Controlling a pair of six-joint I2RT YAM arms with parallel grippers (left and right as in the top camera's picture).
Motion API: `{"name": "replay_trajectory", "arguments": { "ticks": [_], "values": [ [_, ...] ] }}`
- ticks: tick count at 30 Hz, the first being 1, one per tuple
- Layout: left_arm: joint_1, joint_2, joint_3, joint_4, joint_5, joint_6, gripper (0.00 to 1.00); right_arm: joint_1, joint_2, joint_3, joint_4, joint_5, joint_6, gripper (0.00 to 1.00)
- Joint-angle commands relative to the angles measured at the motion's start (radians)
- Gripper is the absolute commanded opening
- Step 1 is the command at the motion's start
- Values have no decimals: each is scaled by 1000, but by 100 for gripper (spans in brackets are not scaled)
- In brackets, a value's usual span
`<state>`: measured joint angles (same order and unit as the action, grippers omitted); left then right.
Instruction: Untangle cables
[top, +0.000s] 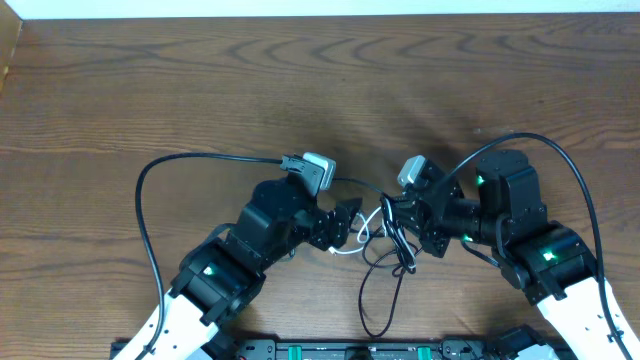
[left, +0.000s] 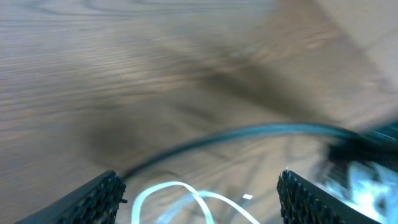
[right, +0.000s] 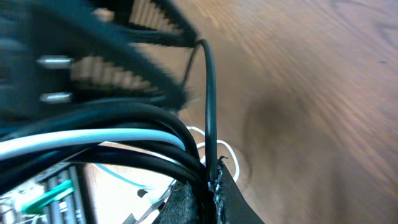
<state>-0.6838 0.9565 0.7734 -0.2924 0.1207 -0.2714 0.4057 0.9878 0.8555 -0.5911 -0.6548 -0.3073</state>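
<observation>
The cables (top: 385, 262) are tangled between my two grippers near the table's front middle: thin black loops trailing toward the front edge and a white cord (top: 366, 236). My left gripper (top: 347, 222) stands open. In the blurred left wrist view its fingers (left: 99, 198) flank a loop of the white cord (left: 180, 194) hanging above the wood, and a black cord (left: 249, 134) arcs across beyond them. My right gripper (right: 210, 183) is shut on a bundle of black cords (right: 155, 124). One thin black strand (right: 208, 93) runs straight up from the jaws.
Thick black arm cables arc over the table at left (top: 150, 200) and right (top: 580, 185). The wood table (top: 300, 80) stretches back to a pale far edge. A black base rail (top: 350, 350) runs along the front.
</observation>
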Motion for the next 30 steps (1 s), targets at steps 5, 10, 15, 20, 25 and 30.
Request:
{"name": "replay_trajectory", "arguments": {
  "ticks": [5, 10, 15, 20, 25, 30],
  "values": [
    [0, 60, 21, -6, -326, 32, 80, -27, -37, 8, -37, -199, 7, 1],
    [0, 108, 21, -5, -350, 32, 80, -57, -61, 8, -43, -337, 7, 1],
    [0, 140, 21, 24, -352, 39, 31, -66, -67, 8, -81, -354, 7, 1],
    [0, 124, 22, 87, -447, 50, 8, -67, -67, 8, -108, -227, 10, 1],
    [0, 33, 22, 82, -677, 50, 8, -67, -67, 8, -109, 200, 187, 1],
    [0, -91, 22, 64, -856, 50, 8, -67, -65, 8, -109, 608, 385, 1]
  ]
}}
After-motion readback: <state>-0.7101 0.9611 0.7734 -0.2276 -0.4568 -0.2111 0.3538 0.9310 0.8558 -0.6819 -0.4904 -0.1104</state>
